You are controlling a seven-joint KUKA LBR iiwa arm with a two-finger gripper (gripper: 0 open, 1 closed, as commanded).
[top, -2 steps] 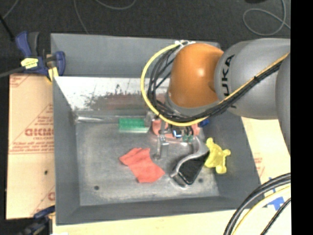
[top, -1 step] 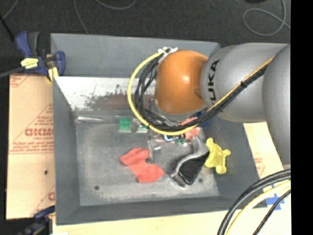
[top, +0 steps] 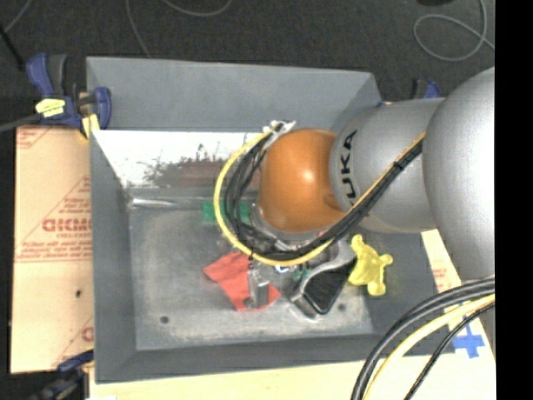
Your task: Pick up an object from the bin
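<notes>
Reaching into the bin [top: 166,265] from its right side, the arm holds its claw [top: 261,288] low at a crumpled red piece [top: 226,272] near the front wall's middle; its opening cannot be told; a yellow toy [top: 369,265] lies nearer the right wall.

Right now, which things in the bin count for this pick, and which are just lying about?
For the job: gripper, down over the red crumpled piece.
Lying about: yellow knobbly toy further right; green piece behind.
</notes>
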